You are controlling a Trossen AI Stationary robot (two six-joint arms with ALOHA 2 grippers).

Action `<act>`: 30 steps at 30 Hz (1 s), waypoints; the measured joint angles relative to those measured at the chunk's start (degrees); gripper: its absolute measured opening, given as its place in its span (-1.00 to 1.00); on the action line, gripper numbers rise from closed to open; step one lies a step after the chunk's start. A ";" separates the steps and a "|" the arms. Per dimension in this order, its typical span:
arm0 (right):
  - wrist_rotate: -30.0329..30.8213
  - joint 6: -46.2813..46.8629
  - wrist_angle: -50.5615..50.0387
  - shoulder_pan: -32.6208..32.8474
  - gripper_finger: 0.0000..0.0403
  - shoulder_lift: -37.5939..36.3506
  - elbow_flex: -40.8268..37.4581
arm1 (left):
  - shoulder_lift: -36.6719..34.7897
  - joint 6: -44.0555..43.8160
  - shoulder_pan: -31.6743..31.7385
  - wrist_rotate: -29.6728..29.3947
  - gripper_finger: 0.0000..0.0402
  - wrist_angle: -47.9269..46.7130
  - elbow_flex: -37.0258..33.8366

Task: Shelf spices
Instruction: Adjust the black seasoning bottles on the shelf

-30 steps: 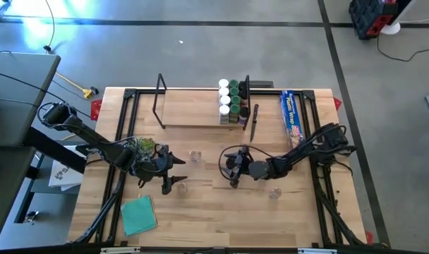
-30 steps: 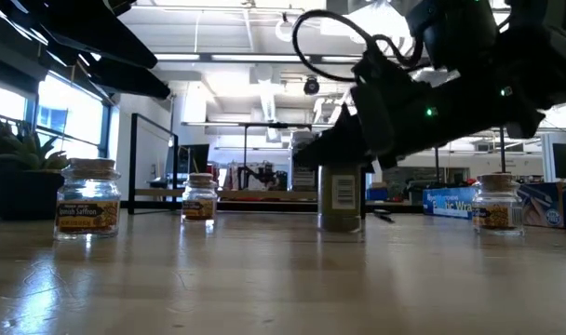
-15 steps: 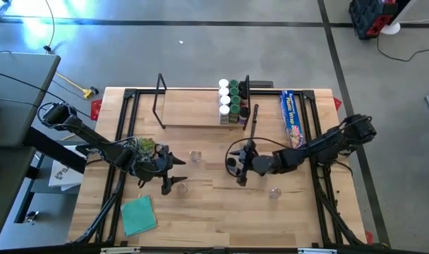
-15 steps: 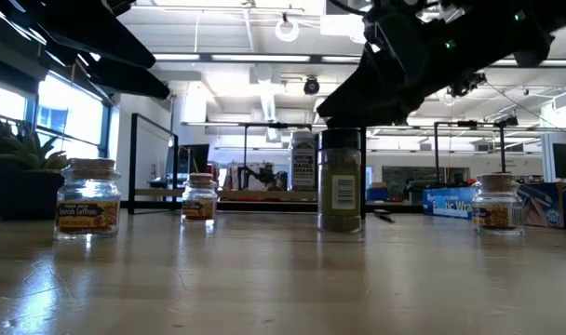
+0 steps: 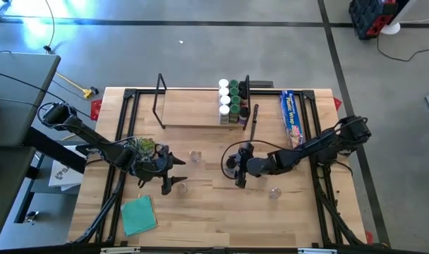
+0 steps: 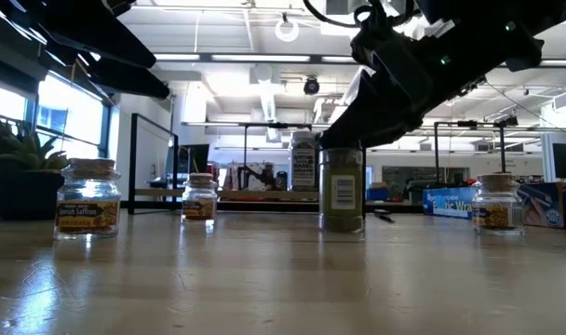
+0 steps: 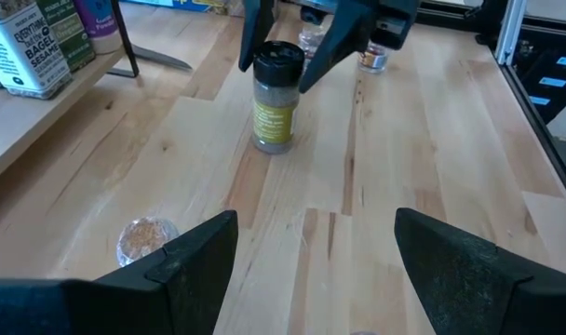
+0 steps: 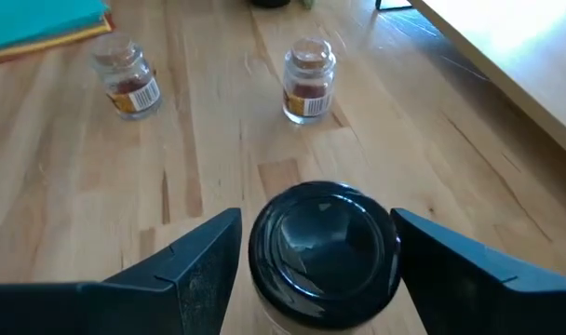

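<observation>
Dark-lid spice jar (image 8: 324,244) sits btwn right end effector's (image 8: 311,256) spread fingers.

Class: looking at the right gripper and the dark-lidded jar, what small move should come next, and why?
Probably lower and close. The right gripper is open, its fingers either side of the dark lid of the jar, which stands upright on the table, not yet on the shelf.
</observation>
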 joint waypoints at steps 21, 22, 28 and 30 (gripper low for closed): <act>4.95 9.16 -26.52 -4.05 -0.05 -21.25 -0.04 | 0.00 0.01 0.00 -0.33 0.42 0.03 0.00; 5.03 9.64 -29.60 -5.46 -0.05 -24.00 -0.02 | 0.00 0.02 0.00 -0.71 0.42 0.11 0.00; 5.01 10.11 -42.65 -17.80 -0.05 -34.85 -0.03 | 0.00 3.83 1.78 -1.07 0.42 5.20 0.00; 3.76 7.26 -42.60 -22.61 -0.05 -35.30 -0.04 | 0.00 6.46 3.00 -1.11 0.42 7.75 0.00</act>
